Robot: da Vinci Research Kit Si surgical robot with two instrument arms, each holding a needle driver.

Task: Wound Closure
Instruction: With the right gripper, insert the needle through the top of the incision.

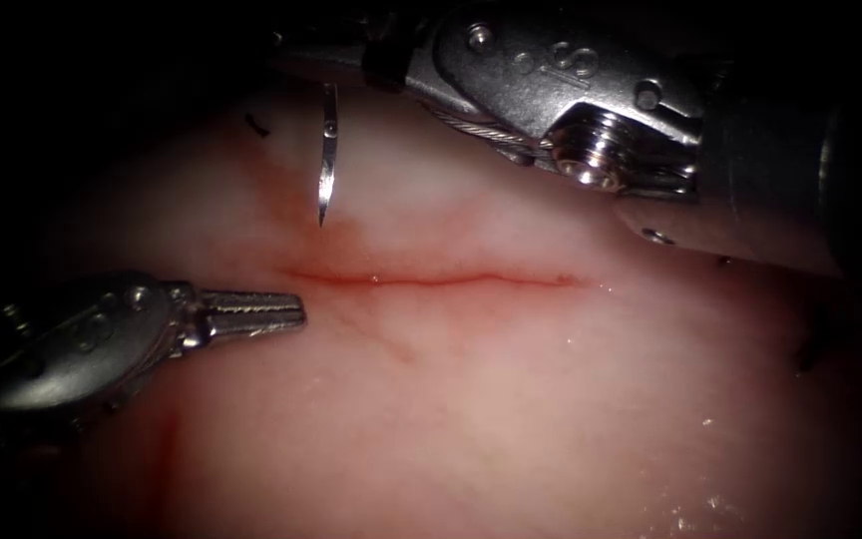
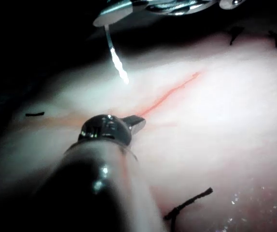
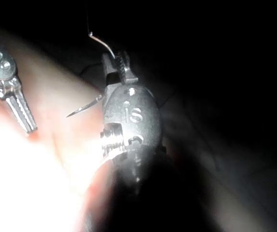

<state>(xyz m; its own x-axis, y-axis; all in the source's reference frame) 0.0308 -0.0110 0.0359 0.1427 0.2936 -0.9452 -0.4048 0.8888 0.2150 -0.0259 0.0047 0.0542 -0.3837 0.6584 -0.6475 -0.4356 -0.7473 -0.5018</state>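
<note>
Above the cut [image 1: 431, 280], needle [image 1: 327, 160] upright, tip down, pinched in right tool [image 1: 391, 55] jaws, left tool [image 1: 281, 311] jaws pressed together, empty.

right tool [image 1: 351, 60] jaw tips lost in dark w/ needle [image 1: 327, 160] upper end, thread not traceable, left tool [image 1: 251, 312] shaft cut by frame edge

Curved needle [image 1: 327, 160]: polished metal, glinting brightly. Right tool [image 1: 561, 90]: brushed metal, glossy, with twisted wire cable showing. Left tool [image 1: 251, 311]: dull grey metal, jaws ridged. Tissue [image 1: 511, 399]: pale, smooth, glistening wetly. Thread ends [image 2: 186, 205]: dark, matt.
</note>
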